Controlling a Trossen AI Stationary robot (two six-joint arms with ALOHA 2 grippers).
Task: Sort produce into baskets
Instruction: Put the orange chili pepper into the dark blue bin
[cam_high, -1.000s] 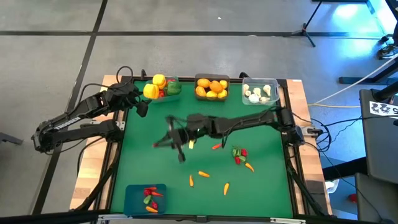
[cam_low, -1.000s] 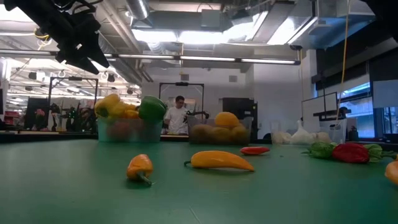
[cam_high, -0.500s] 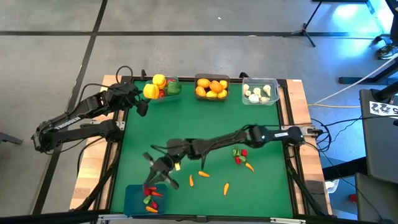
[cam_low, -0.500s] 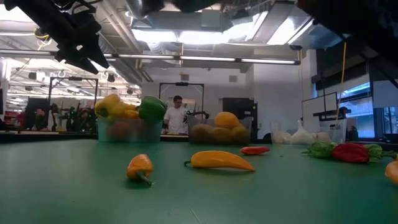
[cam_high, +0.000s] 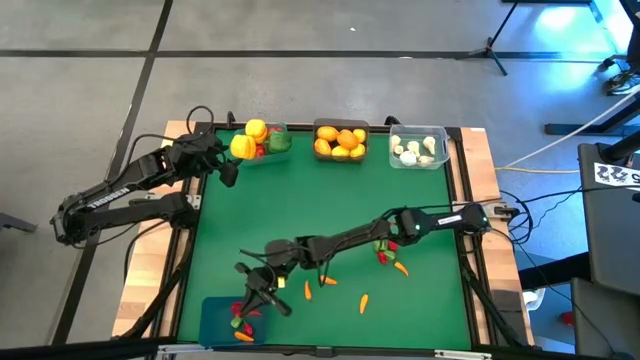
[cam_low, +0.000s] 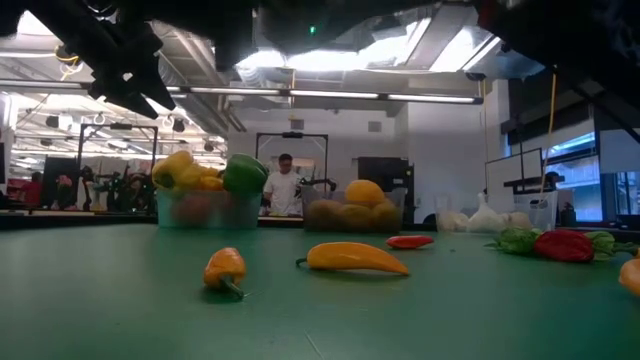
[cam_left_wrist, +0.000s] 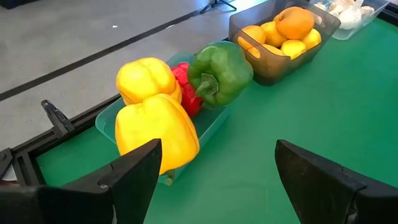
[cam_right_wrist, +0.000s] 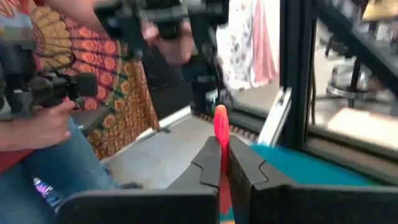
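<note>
My right gripper (cam_high: 252, 300) reaches across the table to the near left, over the far rim of the blue basket (cam_high: 208, 305), and is shut on a red chilli (cam_right_wrist: 221, 124). That basket holds other chillies. At the far left, my left gripper (cam_left_wrist: 217, 180) stands open and holds nothing. It is just short of the teal basket (cam_high: 284, 130) of yellow, red and green peppers. A dark grey basket (cam_high: 340, 125) holds oranges and lemons. A clear one (cam_high: 440, 135) holds garlic. My right gripper pinches the red chilli between its two fingers (cam_right_wrist: 208, 163). One end of the chilli (cam_right_wrist: 220, 118) sticks out past the fingertips. The fingers lie about level and come from the table's right side. The chilli is lifted clear of the table.
Loose orange chillies lie on the green mat at near centre. Several red and green pieces (cam_high: 385, 250) lie to their right, under my right arm. A person holding handles shows beyond the table's edge in the right wrist view.
My right gripper has swung from the table's middle toward the near left corner and sunk toward the blue basket. It has rolled as it went and stayed shut on the chilli.
</note>
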